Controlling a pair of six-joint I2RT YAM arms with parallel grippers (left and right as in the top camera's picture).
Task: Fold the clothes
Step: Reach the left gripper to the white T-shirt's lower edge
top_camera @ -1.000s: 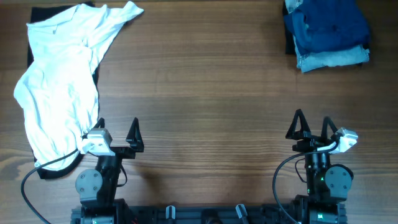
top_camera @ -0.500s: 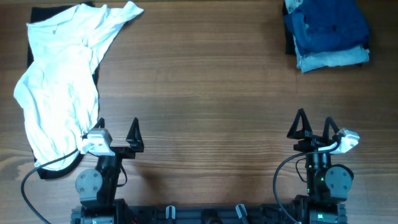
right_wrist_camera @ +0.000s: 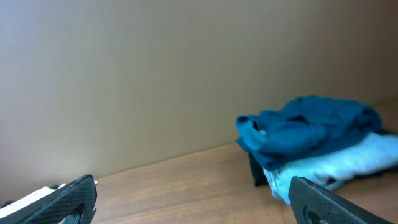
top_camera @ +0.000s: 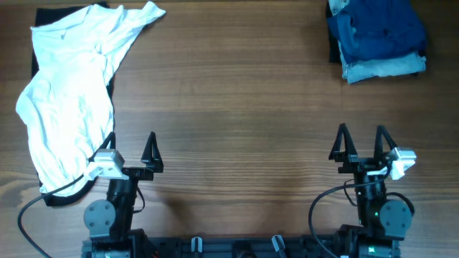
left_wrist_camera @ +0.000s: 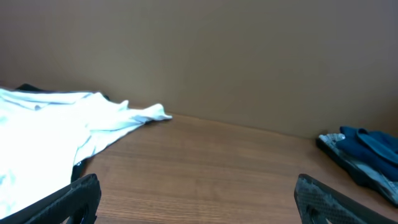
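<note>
Overhead: I see the white T-shirt (top_camera: 68, 93) crumpled along the left side of the wood-grain table (top_camera: 237, 107). The fabric is thin, soft and heavily wrinkled. Its near edge lies just beside the left pincer (top_camera: 131, 145); contact unclear. Left pincer spread wide, empty. Right pincer (top_camera: 361, 136) likewise wide, empty, well apart from the shirt. Folded blue garments (top_camera: 376, 39) sit far right.

A wooden tabletop (top_camera: 237, 107) of warm brown planks fills the overhead view, its grain running left to right. In both wrist views a plain, dull brown wall (left_wrist_camera: 249, 56) rises straight from its far edge. The light is even and soft across the wood.
</note>
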